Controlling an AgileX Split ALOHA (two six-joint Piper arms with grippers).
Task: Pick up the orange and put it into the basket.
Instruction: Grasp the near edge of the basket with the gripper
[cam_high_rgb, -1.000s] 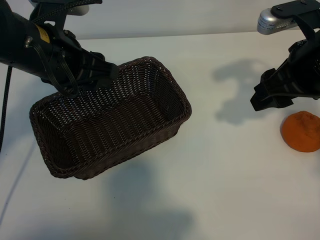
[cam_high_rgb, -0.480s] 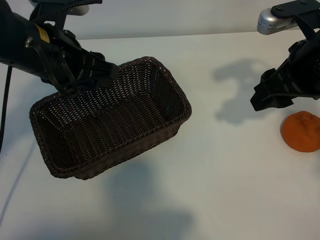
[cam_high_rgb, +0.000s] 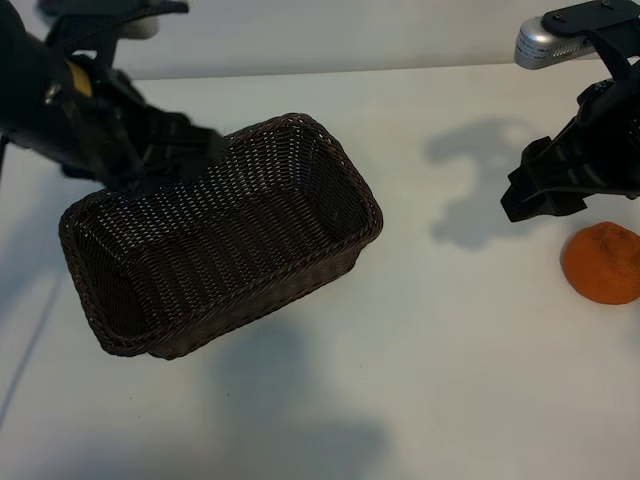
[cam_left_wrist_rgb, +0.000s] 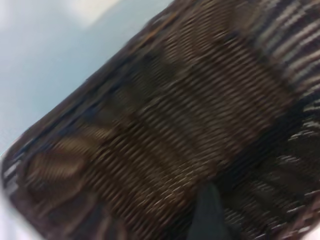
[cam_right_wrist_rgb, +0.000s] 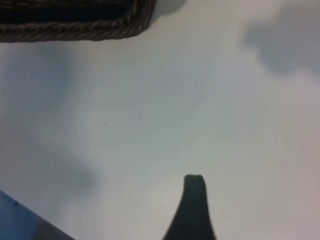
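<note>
The dark brown wicker basket (cam_high_rgb: 215, 250) sits left of centre, its open top in view. My left gripper (cam_high_rgb: 185, 150) hovers at its far left rim and is open; I cannot tell whether it touches the rim. In the left wrist view the basket's woven inside (cam_left_wrist_rgb: 165, 125) fills the picture, with one dark finger (cam_left_wrist_rgb: 207, 212) in front of it. The orange (cam_high_rgb: 601, 262) lies on the table at the right edge. My right gripper (cam_high_rgb: 538, 192) hangs open just up and left of the orange, empty. Its wrist view shows one finger (cam_right_wrist_rgb: 194, 192) over bare table.
The white table (cam_high_rgb: 450, 350) runs wide between basket and orange. A corner of the basket rim (cam_right_wrist_rgb: 100, 27) shows in the right wrist view. Arm shadows fall on the table behind the right gripper and in front of the basket.
My left arm has shifted a little to the left at the basket's rim. The basket, the orange and the right arm have stayed where they were.
</note>
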